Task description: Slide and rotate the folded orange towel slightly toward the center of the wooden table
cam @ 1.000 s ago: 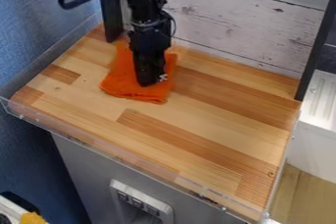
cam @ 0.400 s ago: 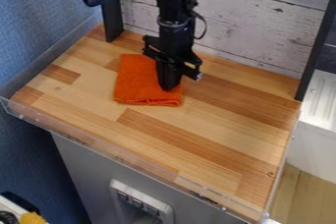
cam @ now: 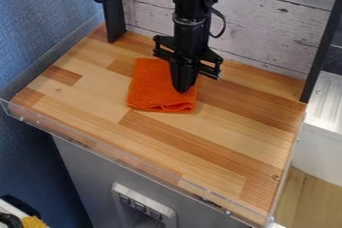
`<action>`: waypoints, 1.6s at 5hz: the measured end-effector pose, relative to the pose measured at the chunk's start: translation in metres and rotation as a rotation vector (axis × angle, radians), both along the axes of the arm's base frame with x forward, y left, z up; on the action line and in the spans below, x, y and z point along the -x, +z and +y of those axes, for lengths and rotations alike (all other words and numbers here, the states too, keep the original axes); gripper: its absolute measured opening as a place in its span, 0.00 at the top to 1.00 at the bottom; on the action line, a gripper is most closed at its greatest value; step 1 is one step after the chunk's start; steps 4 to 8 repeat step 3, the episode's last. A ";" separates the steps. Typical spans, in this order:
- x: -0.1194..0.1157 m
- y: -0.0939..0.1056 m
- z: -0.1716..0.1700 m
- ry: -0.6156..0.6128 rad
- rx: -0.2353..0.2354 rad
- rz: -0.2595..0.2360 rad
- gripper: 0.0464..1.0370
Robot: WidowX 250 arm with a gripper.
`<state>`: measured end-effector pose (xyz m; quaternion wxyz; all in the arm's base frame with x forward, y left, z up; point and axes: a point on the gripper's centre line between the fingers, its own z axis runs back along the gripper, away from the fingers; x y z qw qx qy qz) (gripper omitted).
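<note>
Orange cloth (cam: 150, 89) is laid folded on wooden tabletop (cam: 220, 139), toward the back, near whitish board wall (cam: 270, 29). Its right part is touched from above by gripper (cam: 182, 90). Jaws are pressed together; whether any cloth is pinched between them cannot be told.

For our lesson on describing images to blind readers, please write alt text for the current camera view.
A black robot gripper points down onto a folded orange cloth on a wooden counter. Behind stands a whitewashed plank wall; a blue wall is at left.
</note>
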<state>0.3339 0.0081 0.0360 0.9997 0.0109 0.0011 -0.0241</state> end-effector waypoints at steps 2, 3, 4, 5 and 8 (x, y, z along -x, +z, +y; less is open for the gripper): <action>-0.001 0.025 -0.007 0.044 0.010 0.016 0.59; -0.002 0.044 -0.005 0.042 0.026 0.013 0.29; -0.002 0.044 -0.005 0.042 0.026 0.013 0.29; -0.002 0.044 -0.005 0.042 0.026 0.013 0.29; -0.002 0.044 -0.005 0.042 0.026 0.013 0.29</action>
